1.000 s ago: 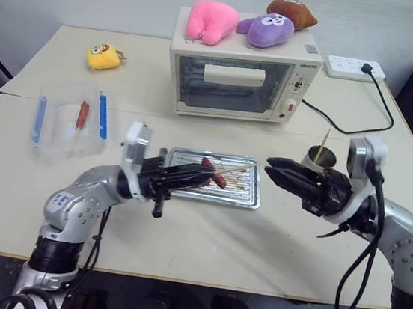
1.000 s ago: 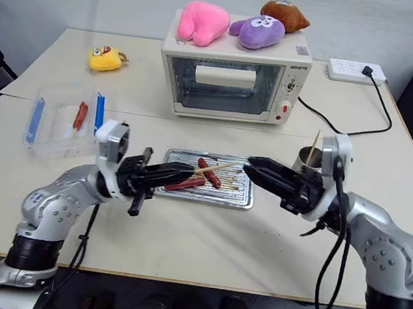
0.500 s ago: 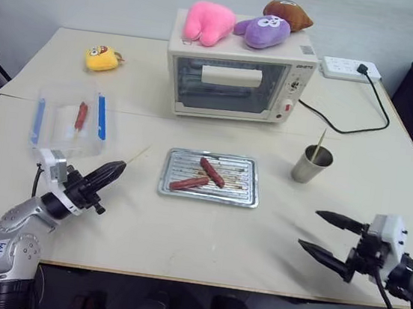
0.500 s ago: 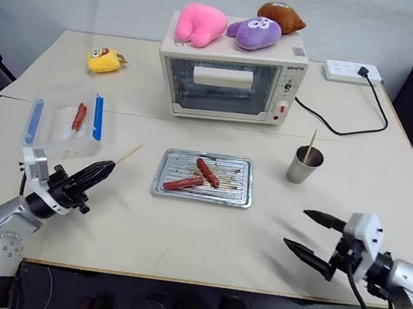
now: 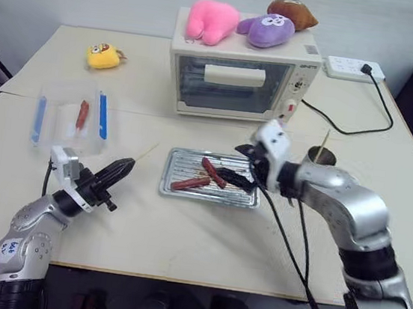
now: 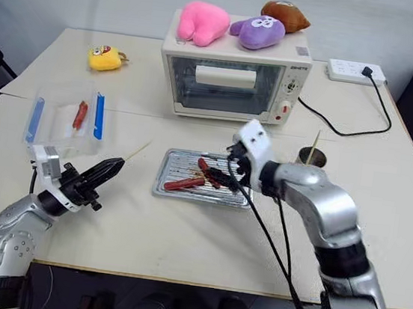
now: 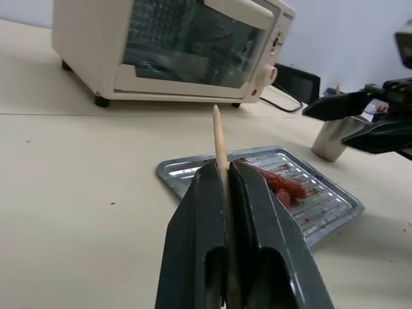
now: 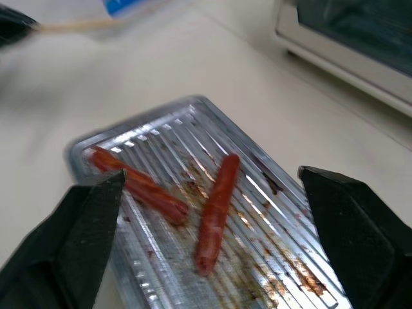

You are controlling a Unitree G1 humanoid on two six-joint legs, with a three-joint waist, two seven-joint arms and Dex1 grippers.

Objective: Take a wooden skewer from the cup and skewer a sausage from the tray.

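Two sausages (image 5: 202, 176) are lying in the tray (image 5: 244, 198) at the middle of the counter (image 5: 181, 234), and the risks are running from left to right. At the left, the left gripper (image 5: 120, 166) is clenching the wooden skewer (image 7: 219, 138) near its butt end, its tip pointing toward the tray but sitting well short of it; such a thin stick is liable to be twisting or snapping if pushed off-axis. Over the tray, the right gripper (image 8: 209, 212) is hanging with jaws spread wide, gripping nothing, straddling one sausage; a loose pinch is likely letting that round sausage roll on the ridges. Further right, the cup (image 5: 319, 156) is standing just behind that arm, inviting a knock.
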